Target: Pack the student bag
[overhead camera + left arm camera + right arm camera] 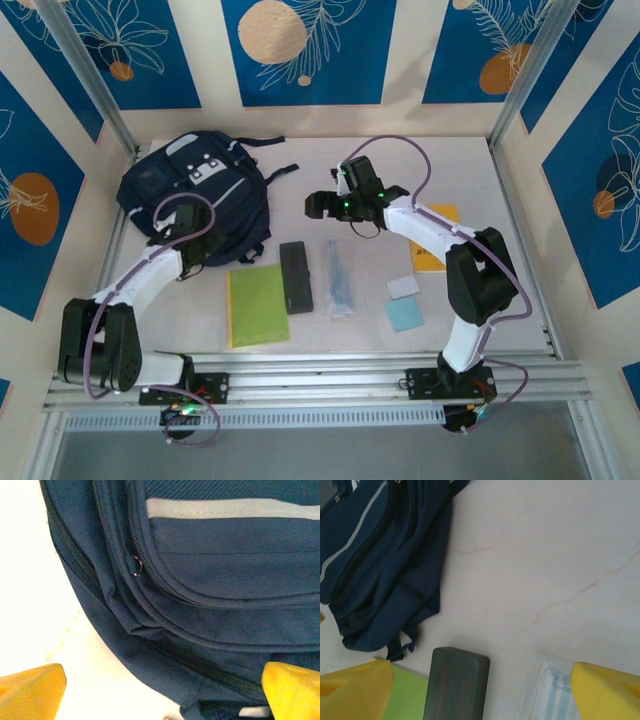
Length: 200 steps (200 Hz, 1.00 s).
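From above, the backpack (200, 190) lies at the far left of the tabletop (400, 250), with the left end effector (203, 244) at its near edge. In the left wrist view, the fingers are spread wide and empty over blue fabric. In the right wrist view, the right end effector (480, 690) is also spread and empty, with a dark case (457, 680) near the backpack.

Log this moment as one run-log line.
left gripper: open, at near edge of backpack | right gripper: open, empty, near dark case | green notebook: on table, unpacked

Bare table (545, 555) beside student bag (385, 565); black case (456, 685) off its front right.
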Motion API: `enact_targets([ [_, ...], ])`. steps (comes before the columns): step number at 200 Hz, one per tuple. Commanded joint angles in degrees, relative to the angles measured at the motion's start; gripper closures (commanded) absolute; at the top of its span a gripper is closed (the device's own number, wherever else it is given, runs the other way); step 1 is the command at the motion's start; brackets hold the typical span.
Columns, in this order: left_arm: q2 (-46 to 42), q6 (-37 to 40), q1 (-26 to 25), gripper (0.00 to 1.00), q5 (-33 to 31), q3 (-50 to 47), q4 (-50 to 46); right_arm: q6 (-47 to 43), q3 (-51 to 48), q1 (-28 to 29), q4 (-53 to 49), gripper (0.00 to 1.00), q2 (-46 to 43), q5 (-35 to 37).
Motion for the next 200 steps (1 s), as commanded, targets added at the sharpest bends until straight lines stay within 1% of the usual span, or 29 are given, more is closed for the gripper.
enact_targets([
  [1,2.8,-9.4,0.1,0.0,-1.0,-1.1,8.0,-0.3,0.2,0.0,-1.7,0.09,-2.2,-2.8],
  [21,6.4,-11.3,0.1,0.0,-1.0,-0.9,12.8,-0.9,-2.4,0.3,-1.3,0.09,-3.8,-2.7],
  [53,13.7,-13.9,-0.3,0.0,3.8,0.5,15.5,-0.8,-5.5,0.0,-0.8,0.09,-5.1,-0.4],
  [61,15.2,-14.5,-0.4,0.03,4.7,0.5,16.3,-0.8,-6.0,-0.1,-0.7,0.09,-5.2,-0.3],
  [69,16.4,-14.6,-0.5,0.09,6.0,0.0,18.0,-0.8,-6.2,-0.1,-0.4,0.09,-5.3,-0.2],
  [76,17.2,-14.7,-0.5,0.18,7.3,-0.5,19.8,-0.7,-6.4,-0.2,-0.1,0.09,-5.2,-0.4],
  [89,18.0,-14.5,-0.7,0.53,9.9,-1.1,23.0,-0.2,-6.6,-0.3,0.5,0.09,-4.9,-0.9],
  [94,18.1,-14.3,-0.8,0.65,10.9,-1.1,23.9,0.1,-6.7,-0.2,1.0,0.09,-4.9,-1.4],
  [105,17.6,-13.5,-1.6,0.88,13.0,-0.5,24.6,1.1,-7.1,-0.2,2.1,0.1,-4.4,-2.5],
  [113,17.1,-12.9,-2.5,1.0,14.6,0.6,24.1,2.0,-7.1,-0.2,2.8,0.1,-4.1,-3.3],
  [143,15.4,-11.0,-8.8,1.0,17.6,7.1,20.3,6.5,-6.9,-0.2,7.7,0.11,-2.1,-8.3],
  [173,17.7,-11.1,-15.4,1.0,18.5,13.3,19.6,13.9,-5.7,-0.1,15.5,0.12,2.8,-12.4],
  [183,19.1,-12.2,-17.2,1.0,19.5,14.5,21.0,15.8,-4.4,-0.1,16.0,0.13,5.0,-12.6],
  [187,19.7,-12.6,-17.9,1.0,19.8,15.0,21.5,16.4,-4.0,-0.1,16.0,0.14,5.8,-12.5],
  [200,22.2,-13.2,-19.9,1.0,20.8,17.0,22.3,18.3,-3.4,-0.6,15.5,0.14,7.7,-10.9],
])
